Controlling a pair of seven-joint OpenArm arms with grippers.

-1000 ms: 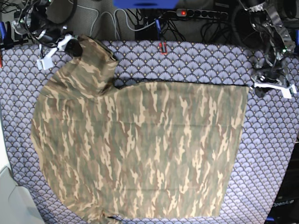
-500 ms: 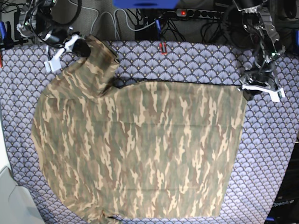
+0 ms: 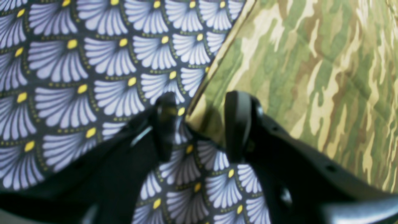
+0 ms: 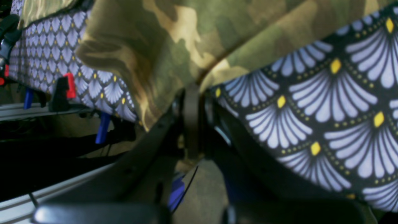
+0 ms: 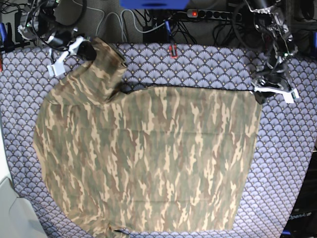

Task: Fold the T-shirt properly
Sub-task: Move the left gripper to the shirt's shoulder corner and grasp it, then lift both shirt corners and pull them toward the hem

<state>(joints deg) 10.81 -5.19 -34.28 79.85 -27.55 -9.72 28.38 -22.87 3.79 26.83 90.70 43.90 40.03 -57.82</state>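
The T-shirt point(image 5: 148, 158) is spread flat across most of the surface point(image 5: 292, 163), which is covered by a scallop-patterned tablecloth point(image 5: 213, 64); the hem runs along the right side of the surface and one sleeve points to the far corner. At the far hem corner, the left end effector point(image 3: 199, 124) is held above the surface with its jaws partly apart, one finger over the tablecloth and the other over the cloth, so that the corner of the shirt lies between them but is not yet pinched. At the opposite far corner, the right end effector point(image 4: 191, 121) is closed on the T-shirt, with the sleeve cloth seen bunched into the shut jaws in the right wrist view and raised slightly off the tablecloth. Beyond the surface, cables and a power strip point(image 5: 208, 14) are visible. The step in hand is judged to be the securing of both far corners ahead of the first fold. For the next move, the left jaws would need to be closed on the hem corner, with only the shirt layers caught and the tablecloth left free, after which both corners could be lifted together and carried toward the near edge.
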